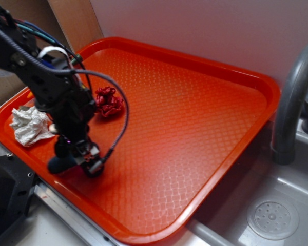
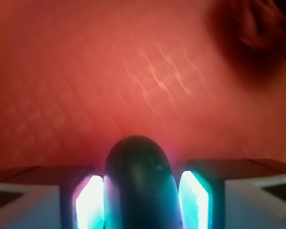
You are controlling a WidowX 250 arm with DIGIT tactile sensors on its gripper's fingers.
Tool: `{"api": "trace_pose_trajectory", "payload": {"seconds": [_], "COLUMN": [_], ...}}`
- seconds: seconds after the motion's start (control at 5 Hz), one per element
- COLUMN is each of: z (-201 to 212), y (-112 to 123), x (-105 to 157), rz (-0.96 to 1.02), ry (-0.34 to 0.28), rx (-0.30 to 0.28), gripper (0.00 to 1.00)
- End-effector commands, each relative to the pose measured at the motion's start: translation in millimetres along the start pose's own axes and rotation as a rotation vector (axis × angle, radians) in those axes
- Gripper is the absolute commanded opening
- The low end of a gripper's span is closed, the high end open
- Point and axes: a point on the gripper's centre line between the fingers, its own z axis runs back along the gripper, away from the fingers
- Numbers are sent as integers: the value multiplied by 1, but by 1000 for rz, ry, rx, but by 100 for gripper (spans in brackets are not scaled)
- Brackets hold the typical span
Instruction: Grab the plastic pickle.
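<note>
Low at the left of the exterior frame, over the near-left corner of the red tray (image 1: 205, 128), the gripper (image 1: 81, 156) of the WidowX arm sits down at the tray floor with the plastic pickle (image 1: 61, 163) between its jaws. From the wrist view the pickle (image 2: 139, 183) fills the lower centre of the frame as a dark, rounded capsule, flanked by 2 glowing finger pads (image 2: 89, 202), 1 on each side and each right against its flank. The pickle's long axis runs straight out along the camera's line, parallel to the pads, so the jaws bear across its short width. They appear closed on it, though the blur leaves the firmness of contact hard to judge. In the exterior view 1 dark rounded end juts to the left of the fingers, touching or nearly touching the tray. A crumpled white paper (image 1: 30, 124) lies near, up and to the left, and a red crumpled scrunchie-like object (image 1: 108, 101) sits beyond the arm. Judging from this, the grasp looks made and a straight lift is what remains.
</note>
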Motion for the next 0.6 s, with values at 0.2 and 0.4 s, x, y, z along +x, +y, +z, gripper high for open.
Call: {"api": "trace_pose_trajectory", "payload": {"seconds": [0.2,0.4], "z": [154,192], "y": [4,-6], "x": [82,77], "rz": [294,292], "ry": [-39,-96], "rx": [25,20], "gripper": [0,0]}}
